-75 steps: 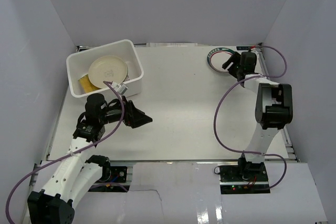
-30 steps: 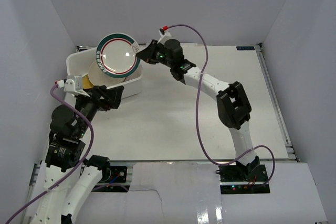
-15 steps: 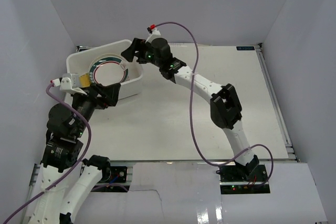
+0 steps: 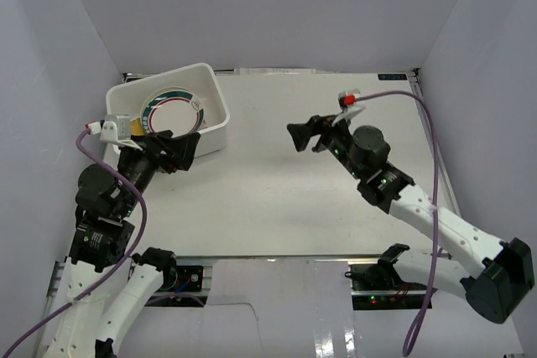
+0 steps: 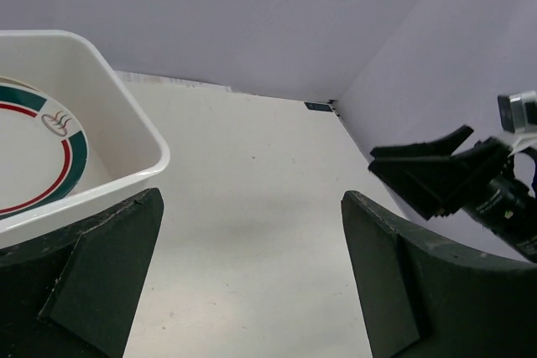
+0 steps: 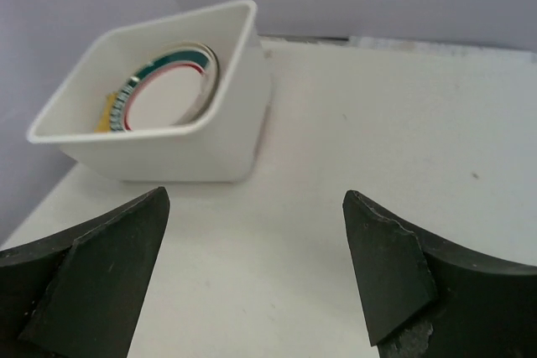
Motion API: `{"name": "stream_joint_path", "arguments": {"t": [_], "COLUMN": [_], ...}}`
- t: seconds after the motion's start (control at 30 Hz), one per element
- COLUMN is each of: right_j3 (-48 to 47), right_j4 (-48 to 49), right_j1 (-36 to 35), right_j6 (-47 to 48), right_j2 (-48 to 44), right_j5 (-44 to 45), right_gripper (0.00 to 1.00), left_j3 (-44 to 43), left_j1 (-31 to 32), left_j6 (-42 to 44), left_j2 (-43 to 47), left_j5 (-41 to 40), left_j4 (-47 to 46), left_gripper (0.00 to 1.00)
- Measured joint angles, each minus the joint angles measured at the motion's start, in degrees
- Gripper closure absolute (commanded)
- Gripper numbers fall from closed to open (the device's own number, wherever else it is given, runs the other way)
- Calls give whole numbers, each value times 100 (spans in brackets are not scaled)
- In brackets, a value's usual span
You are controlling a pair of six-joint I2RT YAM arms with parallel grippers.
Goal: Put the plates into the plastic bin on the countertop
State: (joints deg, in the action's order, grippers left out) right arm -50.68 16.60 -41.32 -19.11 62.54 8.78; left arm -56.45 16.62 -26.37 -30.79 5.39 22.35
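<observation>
The white plastic bin (image 4: pixel 214 123) stands at the back left of the countertop (image 4: pixel 277 199). The white green-rimmed plate (image 4: pixel 170 111) lies tilted on top of other plates inside it, with a yellow edge (image 4: pixel 134 128) showing at its left. The bin (image 6: pixel 176 148) and plate (image 6: pixel 164 94) also show in the right wrist view, and in the left wrist view the bin (image 5: pixel 126 165) and plate (image 5: pixel 42 157). My left gripper (image 4: pixel 183 150) is open and empty just in front of the bin. My right gripper (image 4: pixel 304 137) is open and empty over the table's middle, facing the bin.
Pale grey walls (image 4: pixel 277 14) enclose the table on three sides. The right arm (image 4: pixel 419 207) stretches from the near right toward the centre. The left arm (image 4: pixel 105 207) rises at the near left.
My right gripper let go of the green-rimmed plate in the bin and drew back right to the table's middle. The plate now rests in the bin. My left gripper moved up and to the side.
</observation>
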Motion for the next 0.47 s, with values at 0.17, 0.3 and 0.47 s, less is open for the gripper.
{"name": "stream_joint_path", "arguments": {"t": [0.17, 0.3, 0.47], "right_j3": [1429, 2157, 2267], "right_j4": [-662, -868, -1038], "right_j1": [-4, -2, -2], "right_j6": [133, 122, 275], "right_j2": [-1215, -1823, -2057], "right_j5": [568, 835, 1012], "right_gripper": [10, 10, 10], "left_j3": [625, 1176, 1261], "left_j1": [0, 0, 0], "left_j6": [-133, -306, -398], "left_j2": [66, 22, -216], "left_j5": [334, 573, 688], "left_j4": [-190, -223, -262], "left_gripper": [2, 2, 2]}}
